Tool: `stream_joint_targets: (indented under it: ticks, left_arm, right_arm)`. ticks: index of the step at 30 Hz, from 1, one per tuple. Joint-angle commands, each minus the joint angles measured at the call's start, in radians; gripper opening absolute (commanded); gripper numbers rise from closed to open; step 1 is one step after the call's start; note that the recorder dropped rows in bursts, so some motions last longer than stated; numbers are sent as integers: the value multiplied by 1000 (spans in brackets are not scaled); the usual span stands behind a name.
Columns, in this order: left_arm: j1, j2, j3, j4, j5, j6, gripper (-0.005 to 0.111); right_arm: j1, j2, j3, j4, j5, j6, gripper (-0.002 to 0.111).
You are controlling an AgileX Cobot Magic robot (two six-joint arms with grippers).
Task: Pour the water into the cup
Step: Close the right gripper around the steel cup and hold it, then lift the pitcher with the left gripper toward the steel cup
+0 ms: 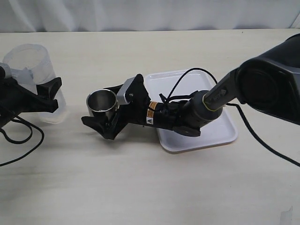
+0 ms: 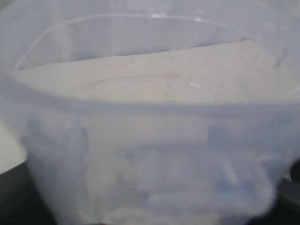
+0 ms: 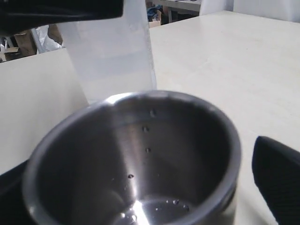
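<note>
- Roughly mid-desk, the cup stands upright with its mouth open to the top. Its steel wall is shiny, and it sits just beside the left edge of a white tray in the exterior view.
- Water: a few drops cling to the cup's inner wall and a thin wet patch lies on its bottom.
- Right jaws: apart, one black finger on each side of the cup. A strip of desk shows between the rim and that finger.
- Right arm: reaches in from the right, lying low across the tray.
- Beaker: translucent plastic, left of the cup and apart from it. Cannot tell whether its base rests on the desk.
- Left jaws: clamped on the beaker, dark fingers against its wall.
- Left wrist view: the beaker fills the picture. Whether it holds liquid cannot be told.
- Black cable: loops on the desk below the left arm.
</note>
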State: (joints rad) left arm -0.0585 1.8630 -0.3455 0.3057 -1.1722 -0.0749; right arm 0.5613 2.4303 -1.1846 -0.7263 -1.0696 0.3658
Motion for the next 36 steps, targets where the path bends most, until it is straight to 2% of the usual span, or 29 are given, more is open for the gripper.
stream_joint_targets:
  ticks: [1, 4, 21, 25, 32, 36]
  left_arm:
    - [1, -3, -7, 0, -49, -9, 0]
    - [1, -3, -7, 0, -49, -9, 0]
    - [1, -3, -7, 0, -49, -9, 0]
    - [1, -3, -7, 0, -49, -9, 0]
    - [1, -3, -7, 0, -49, -9, 0]
    - [1, -3, -7, 4, -49, -9, 0]
  right_arm:
    - [0, 24, -32, -22, -13, -14, 110]
    - [0, 32, -52, -76, -19, -14, 110]
    - [0, 32, -54, -71, -21, 23, 107]
    - [0, 32, -54, -71, -21, 23, 97]
    - [0, 32, -54, -71, -21, 23, 65]
    - [0, 32, -54, -71, -21, 23, 54]
